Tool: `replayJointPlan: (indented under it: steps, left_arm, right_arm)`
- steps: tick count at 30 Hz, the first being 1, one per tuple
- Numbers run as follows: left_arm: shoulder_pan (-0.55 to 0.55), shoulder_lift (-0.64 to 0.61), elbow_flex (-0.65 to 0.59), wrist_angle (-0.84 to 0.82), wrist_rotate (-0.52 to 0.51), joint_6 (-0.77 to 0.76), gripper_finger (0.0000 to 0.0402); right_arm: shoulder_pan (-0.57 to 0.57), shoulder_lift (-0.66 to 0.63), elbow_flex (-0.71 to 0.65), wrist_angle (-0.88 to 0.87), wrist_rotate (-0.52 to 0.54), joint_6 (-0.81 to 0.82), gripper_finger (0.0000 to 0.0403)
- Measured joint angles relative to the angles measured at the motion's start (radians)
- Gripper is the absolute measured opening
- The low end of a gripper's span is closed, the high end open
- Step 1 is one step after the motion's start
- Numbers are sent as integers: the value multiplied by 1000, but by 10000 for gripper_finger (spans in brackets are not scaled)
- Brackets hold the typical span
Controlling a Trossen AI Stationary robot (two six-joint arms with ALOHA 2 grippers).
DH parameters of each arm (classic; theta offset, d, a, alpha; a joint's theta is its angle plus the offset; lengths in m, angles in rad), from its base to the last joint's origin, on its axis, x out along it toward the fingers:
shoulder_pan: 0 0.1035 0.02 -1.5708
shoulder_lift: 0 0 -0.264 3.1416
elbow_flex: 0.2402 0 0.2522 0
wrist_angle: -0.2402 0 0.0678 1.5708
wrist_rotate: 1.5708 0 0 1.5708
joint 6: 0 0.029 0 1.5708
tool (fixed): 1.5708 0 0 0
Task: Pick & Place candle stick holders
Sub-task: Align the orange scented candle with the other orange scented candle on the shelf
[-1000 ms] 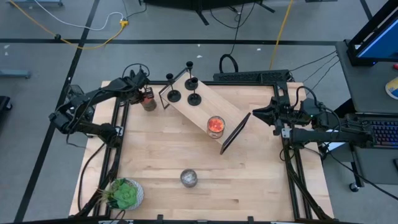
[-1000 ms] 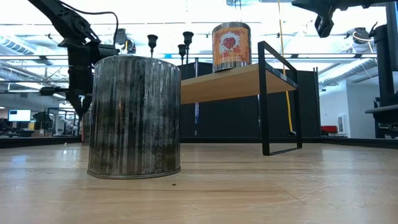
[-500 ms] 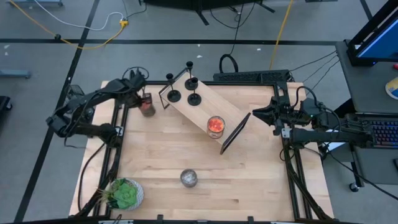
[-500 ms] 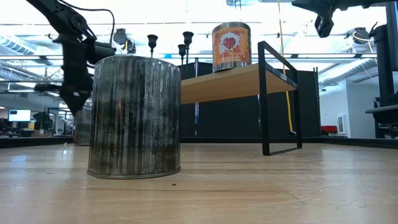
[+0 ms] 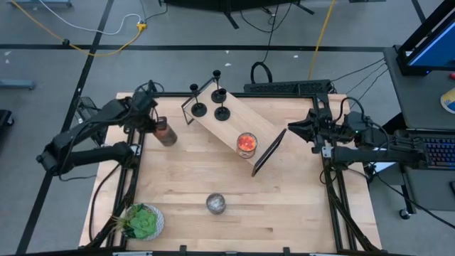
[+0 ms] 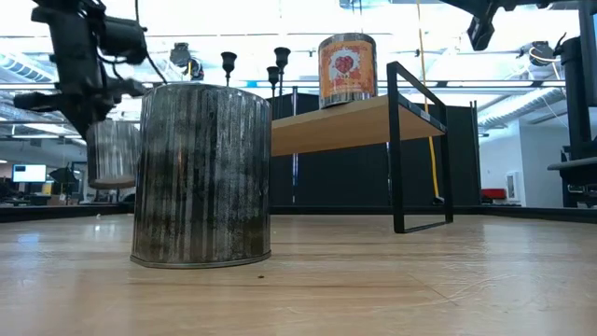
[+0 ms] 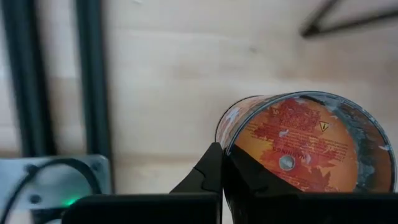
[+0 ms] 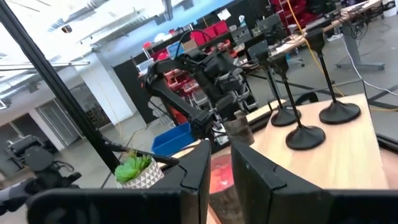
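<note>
Three black candle stick holders (image 5: 197,108) (image 5: 219,93) (image 5: 222,112) stand by their round bases on the far end of a raised wooden shelf (image 5: 231,126). In the low view their cups (image 6: 282,56) show above the shelf. My left gripper (image 5: 153,122) is at the table's far left, shut on an orange-red metal can (image 5: 163,132), away from the holders. My right gripper (image 5: 288,131) hangs high at the right, pointing level toward the shelf. Its fingers (image 8: 199,163) stand a narrow gap apart with nothing between them. My left gripper pinches the can's wall at the rim (image 7: 225,144), one finger (image 7: 249,180) inside the can's open mouth and one finger (image 7: 208,171) outside. The fingers come steeply from above. The can (image 6: 114,154) hangs below them, roughly upright and lifted clear of the table.
A second orange-red can (image 5: 247,144) stands on the shelf's near end, beside its black frame leg (image 5: 269,151). A squat silver can (image 5: 216,204) sits near the table's front. A potted green plant (image 5: 142,222) is at the front left corner. Black frame rails border the table.
My left gripper has risen and drawn toward the table's near-left side, rolling a little. The orange-red can has gone with it, from table height to hanging clear above the table. My right arm has kept still.
</note>
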Motion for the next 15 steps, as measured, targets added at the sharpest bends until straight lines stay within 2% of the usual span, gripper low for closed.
replayJointPlan:
  steps: [7, 15]
  left_arm:
    - [-161, -84, 8, -21, 97, -61, 1]
    - [-386, -62, 165, -13, 65, -178, 0]
  right_arm:
    - [0, 76, 0, 105, -40, -4, 59]
    - [1, 222, 0, 253, -117, -27, 59]
